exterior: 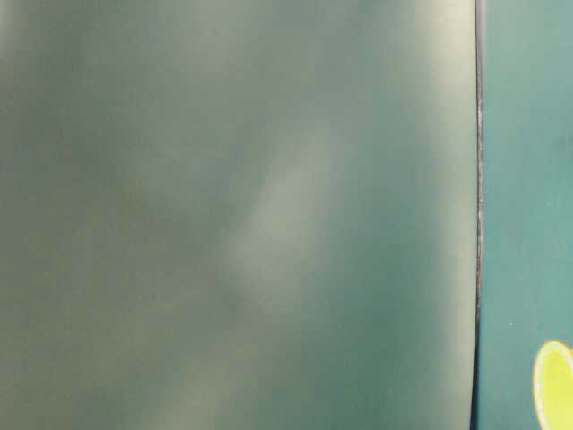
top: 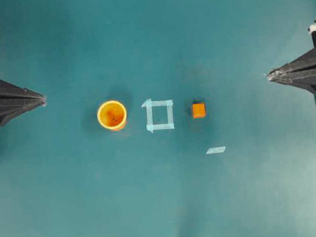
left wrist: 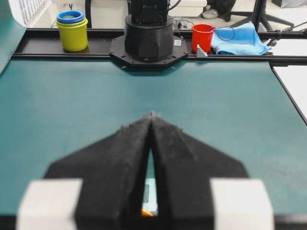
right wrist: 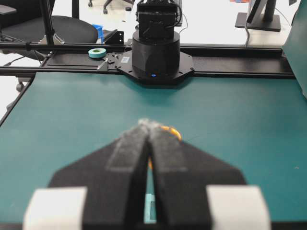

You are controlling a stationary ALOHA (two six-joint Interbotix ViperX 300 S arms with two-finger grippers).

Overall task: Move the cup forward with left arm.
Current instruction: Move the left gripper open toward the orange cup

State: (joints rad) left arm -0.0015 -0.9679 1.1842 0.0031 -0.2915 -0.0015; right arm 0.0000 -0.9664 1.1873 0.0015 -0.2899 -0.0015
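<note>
Seen from overhead, the cup (top: 112, 115) stands left of the worktop's (top: 167, 208) middle, nearer the left pincer (top: 43, 99), clenched empty at the left edge. Its wrist view perhaps glimpses orange below the tips.

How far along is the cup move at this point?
Nothing looks done. The cup stands beside the tape square, untouched. The left hand is shut, empty and parked at the table's edge, well clear of it. Reaching, gripping and moving all remain.
</note>
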